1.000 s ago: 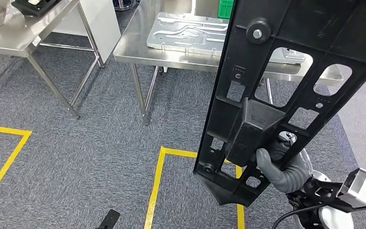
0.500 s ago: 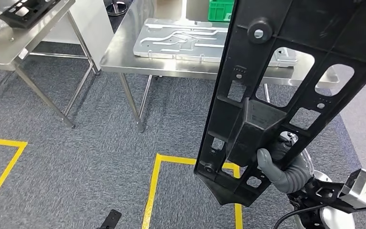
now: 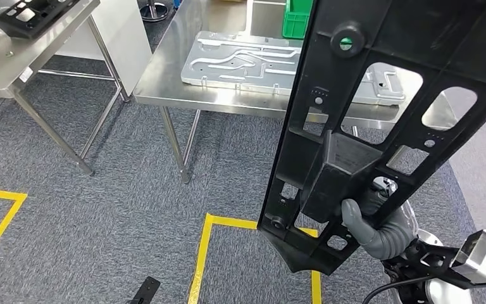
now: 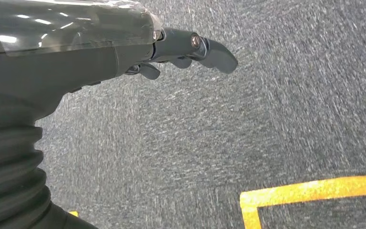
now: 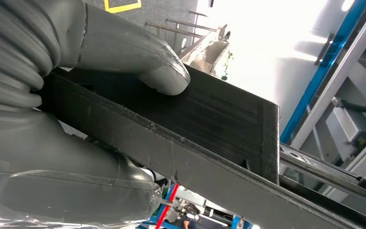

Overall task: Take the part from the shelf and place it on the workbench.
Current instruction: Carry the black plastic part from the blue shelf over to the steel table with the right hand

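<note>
my right hand [image 3: 368,221] grips the part [image 3: 380,120] low on its boxy rib, thumb pressed flat, holding it upright so it clears the table [image 3: 164,82] at 11 o'clock. my left hand [image 4: 171,50] hangs empty, fingers loosely apart, over carpet.

metal plate [image 3: 253,57] and green bin [image 3: 296,19] occupying workbench [image 3: 164,82]

Factory workshop: steel surface [image 3: 164,82] w/ machined metal plate [image 3: 247,57], grey carpet floor w/ yellow tape lines [image 3: 205,253], green crate [image 3: 296,22].
</note>
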You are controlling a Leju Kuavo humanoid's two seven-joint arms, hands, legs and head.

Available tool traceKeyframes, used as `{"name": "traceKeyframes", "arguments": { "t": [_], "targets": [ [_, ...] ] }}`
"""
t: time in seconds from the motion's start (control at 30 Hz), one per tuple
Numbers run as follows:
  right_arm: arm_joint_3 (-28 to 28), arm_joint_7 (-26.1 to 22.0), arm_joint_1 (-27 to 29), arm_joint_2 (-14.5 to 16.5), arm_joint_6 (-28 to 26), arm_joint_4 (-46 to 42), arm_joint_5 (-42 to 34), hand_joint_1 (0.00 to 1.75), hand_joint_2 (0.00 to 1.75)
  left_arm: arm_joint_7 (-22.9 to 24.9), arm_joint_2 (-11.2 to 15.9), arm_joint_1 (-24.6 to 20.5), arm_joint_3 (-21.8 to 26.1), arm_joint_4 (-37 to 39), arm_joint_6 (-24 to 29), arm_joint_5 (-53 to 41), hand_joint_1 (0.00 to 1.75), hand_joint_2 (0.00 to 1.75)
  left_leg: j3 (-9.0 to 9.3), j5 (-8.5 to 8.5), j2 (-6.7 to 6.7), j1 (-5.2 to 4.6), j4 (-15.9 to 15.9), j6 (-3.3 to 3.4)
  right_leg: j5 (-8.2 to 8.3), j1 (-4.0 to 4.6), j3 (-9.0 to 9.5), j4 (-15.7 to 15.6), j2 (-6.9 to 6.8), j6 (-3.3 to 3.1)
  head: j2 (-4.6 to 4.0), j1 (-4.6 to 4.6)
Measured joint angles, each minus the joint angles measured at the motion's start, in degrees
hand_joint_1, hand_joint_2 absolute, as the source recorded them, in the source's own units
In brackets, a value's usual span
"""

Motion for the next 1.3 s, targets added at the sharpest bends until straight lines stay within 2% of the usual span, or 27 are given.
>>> {"name": "traceKeyframes", "arguments": {
  "t": [0.03,0.1,0.13,0.17,0.2,0.23,0.3,0.33,0.37,0.43,0.47,0.5,0.53,0.6,0.63,0.7,0.73,0.83,0.9,0.97,1.0,1.03,1.07,1.13,1.17,1.2,1.3],
  "targets": [
    [0.00,0.01,0.10,0.00,-0.01,-0.05,0.09,1.75,1.75,0.01,-0.01,0.05,0.00,0.00,-0.02,0.01,0.00,1.75,0.58,-0.42,-0.03,0.09,0.00,-0.15,1.79,-0.19,0.12,-1.99,-0.04,0.15,0.00,0.00],
    [-0.01,0.01,0.14,0.00,-0.01,-0.26,0.20,1.75,1.75,0.02,-0.02,0.02,0.00,0.00,-0.04,0.02,0.00,1.75,1.83,-1.31,-0.07,0.24,0.01,-0.62,7.32,-0.42,2.41,-9.64,-0.22,0.23,0.00,0.01],
    [-0.01,0.02,0.13,0.00,0.00,-0.35,0.24,1.75,1.75,0.02,-0.02,-0.04,0.00,-0.01,-0.04,0.04,0.00,1.75,2.29,-1.74,-0.11,0.26,0.02,-0.97,8.55,-0.35,3.48,-12.79,-0.40,0.04,0.00,0.01],
    [-0.02,0.04,0.14,0.00,0.00,-0.42,0.27,1.75,1.75,0.03,-0.02,-0.10,0.00,-0.01,-0.04,0.07,0.00,1.75,2.55,-2.14,-0.12,0.25,-0.09,-1.40,8.96,-0.20,4.15,-14.68,-0.53,-0.30,0.00,0.01],
    [-0.02,0.08,0.16,0.01,0.00,-0.45,0.30,1.75,1.75,0.04,-0.01,-0.12,0.00,-0.01,-0.04,0.09,0.00,1.75,2.85,-2.32,-0.14,0.21,-0.03,-1.84,8.71,-0.03,4.38,-15.45,-0.57,-0.75,0.00,0.00],
    [-0.02,0.13,0.18,-0.01,0.01,-0.47,0.31,1.75,1.75,0.05,-0.01,-0.12,0.00,-0.01,-0.04,0.11,0.00,1.75,3.08,-2.37,-0.14,0.18,0.12,-2.36,8.29,0.09,4.60,-15.50,-0.52,-1.35,0.00,-0.01],
    [-0.03,0.22,0.20,0.03,0.01,-0.55,0.32,1.75,1.75,0.07,-0.01,-0.07,0.00,-0.01,-0.04,0.13,0.00,1.75,3.53,-2.60,-0.08,0.25,1.13,-3.14,9.03,0.04,5.55,-15.85,-0.31,-2.36,0.00,-0.02],
    [-0.03,0.24,0.10,0.06,0.02,-0.59,0.32,1.75,1.75,0.07,-0.01,-0.11,0.00,-0.01,-0.04,0.14,0.00,1.75,2.96,-3.43,-0.05,0.31,2.75,-3.40,9.02,0.03,6.14,-15.92,-0.27,-2.81,0.00,-0.03],
    [-0.02,0.25,0.01,0.12,0.02,-0.63,0.32,1.75,1.75,0.07,-0.01,-0.19,0.00,-0.01,-0.04,0.14,0.00,1.75,1.74,-4.78,-0.03,0.39,5.24,-3.52,8.86,0.09,6.59,-15.97,-0.30,-3.13,0.00,-0.05],
    [-0.02,0.28,-0.10,0.20,0.02,-0.65,0.32,1.75,1.75,0.07,-0.01,-0.26,0.00,0.00,-0.04,0.15,0.00,1.75,-2.62,-8.23,-0.01,0.41,12.51,-3.62,8.28,0.35,7.12,-15.99,-0.28,-3.62,0.00,-0.07],
    [-0.02,0.31,-0.05,0.23,0.02,-0.65,0.33,1.75,1.75,0.08,-0.01,-0.19,0.00,0.00,-0.04,0.15,0.00,1.75,-4.67,-9.19,-0.01,0.38,15.28,-3.55,8.00,0.53,7.33,-15.98,-0.23,-3.76,0.00,-0.07],
    [-0.02,0.33,-0.01,0.25,0.01,-0.64,0.33,1.75,1.75,0.09,-0.01,-0.07,0.00,0.00,-0.04,0.14,0.00,1.75,-6.01,-9.04,-0.01,0.31,16.39,-3.40,7.69,0.74,7.62,-15.98,-0.14,-3.85,0.00,-0.07],
    [-0.02,0.34,0.02,0.27,0.01,-0.63,0.33,1.75,1.75,0.12,-0.01,0.03,0.00,0.00,-0.04,0.14,0.00,1.75,-6.30,-7.57,-0.01,0.20,15.31,-3.09,7.36,0.99,8.03,-15.98,-0.06,-3.92,0.00,-0.07],
    [-0.02,0.34,0.00,0.29,-0.01,-0.65,0.33,1.75,1.75,0.14,0.01,0.12,0.00,-0.01,-0.04,0.13,0.00,1.75,-4.42,-2.41,0.03,-0.29,8.41,-1.96,6.63,1.37,9.02,-16.01,0.02,-3.98,0.00,-0.06],
    [-0.02,0.34,0.00,0.30,0.01,-0.66,0.34,1.75,1.75,0.16,0.07,0.11,0.00,-0.01,-0.03,0.13,0.00,1.75,-3.33,-0.87,0.09,-0.63,5.06,-1.33,6.31,1.50,9.47,-16.04,0.02,-3.92,0.00,0.01],
    [-0.01,0.38,-0.01,0.33,0.03,-0.66,0.37,1.75,1.75,0.21,0.21,0.10,0.00,-0.01,0.02,0.13,0.00,1.75,-2.02,-0.02,0.06,-1.27,1.19,-0.40,5.87,1.40,9.94,-16.12,0.02,-3.44,0.00,0.15],
    [0.00,0.42,0.00,0.34,0.05,-0.64,0.39,1.75,1.75,0.25,0.26,0.14,0.00,0.00,0.05,0.18,0.00,1.75,-1.83,-0.32,0.01,-1.41,0.80,-0.19,5.97,1.37,10.09,-15.96,0.03,-3.06,0.00,0.22],
    [-0.02,0.34,-0.32,0.37,0.24,-0.58,0.35,1.75,1.75,0.34,0.27,0.27,0.05,0.00,0.09,0.43,0.00,1.75,0.07,0.88,0.02,-0.93,-0.86,0.26,5.60,1.29,9.86,-13.85,0.03,-2.01,0.00,0.23],
    [-0.02,0.23,-0.85,0.38,0.43,-0.42,0.26,1.75,1.75,0.33,0.32,0.06,0.09,0.00,0.12,0.57,0.00,1.75,1.01,0.77,0.04,-0.60,-1.34,0.32,3.34,0.91,6.88,-8.63,0.03,-1.19,0.00,0.25],
    [-0.02,0.17,-1.20,0.39,0.60,-0.10,0.18,1.75,1.75,0.32,0.32,0.02,0.09,0.00,0.14,0.79,0.00,1.75,1.38,0.27,-0.03,-0.37,-1.36,0.22,0.63,0.33,2.18,-2.38,0.01,-0.37,0.00,0.24],
    [-0.02,0.16,-1.27,0.39,0.68,0.14,0.15,1.75,1.75,0.32,0.31,0.13,0.10,0.00,0.16,0.91,0.00,1.75,1.68,-0.08,-0.07,-0.21,-1.35,0.06,0.26,0.02,0.54,-0.99,-0.02,-0.04,0.00,0.24],
    [-0.02,0.16,-1.37,0.39,0.77,0.38,0.12,1.75,1.75,0.32,0.31,0.25,0.12,0.00,0.18,1.03,0.00,1.75,2.13,-0.49,-0.13,-0.02,-1.33,-0.17,1.12,-0.29,-0.11,-1.58,-0.07,0.26,0.00,0.24],
    [-0.02,0.16,-1.52,0.39,0.85,0.61,0.10,1.75,1.75,0.32,0.30,0.34,0.14,0.00,0.20,1.11,0.00,1.75,2.74,-0.97,-0.19,0.22,-1.30,-0.47,3.20,-0.60,0.24,-4.07,-0.15,0.55,0.00,0.24],
    [-0.02,0.11,-1.92,0.38,1.01,1.08,0.02,1.75,1.75,0.31,0.31,0.37,0.18,0.00,0.24,1.13,0.00,1.75,3.84,-2.13,-0.26,0.55,-1.08,-1.27,8.69,-1.07,2.30,-11.48,-0.37,0.90,0.00,0.25],
    [-0.01,0.07,-2.16,0.38,1.09,1.34,-0.05,1.75,1.75,0.31,0.33,0.32,0.19,0.00,0.27,1.10,0.00,1.75,4.10,-2.65,-0.26,0.59,-1.05,-1.75,10.18,-1.07,3.02,-14.07,-0.46,0.70,0.00,0.25],
    [0.01,0.02,-2.34,0.40,1.15,1.58,-0.14,1.75,1.75,0.32,0.34,0.28,0.20,0.00,0.31,1.07,0.00,1.75,4.22,-3.07,-0.24,0.55,-1.09,-2.24,11.02,-0.97,3.28,-15.42,-0.48,0.30,0.00,0.25],
    [0.03,-0.09,-2.90,0.42,1.30,2.06,-0.31,1.75,1.75,0.39,0.34,0.18,0.20,0.00,0.40,1.01,0.00,1.75,4.62,-3.37,-0.14,0.60,-0.45,-3.47,10.81,-0.76,3.70,-15.72,-0.26,-1.42,0.00,0.23]
  ]
}}
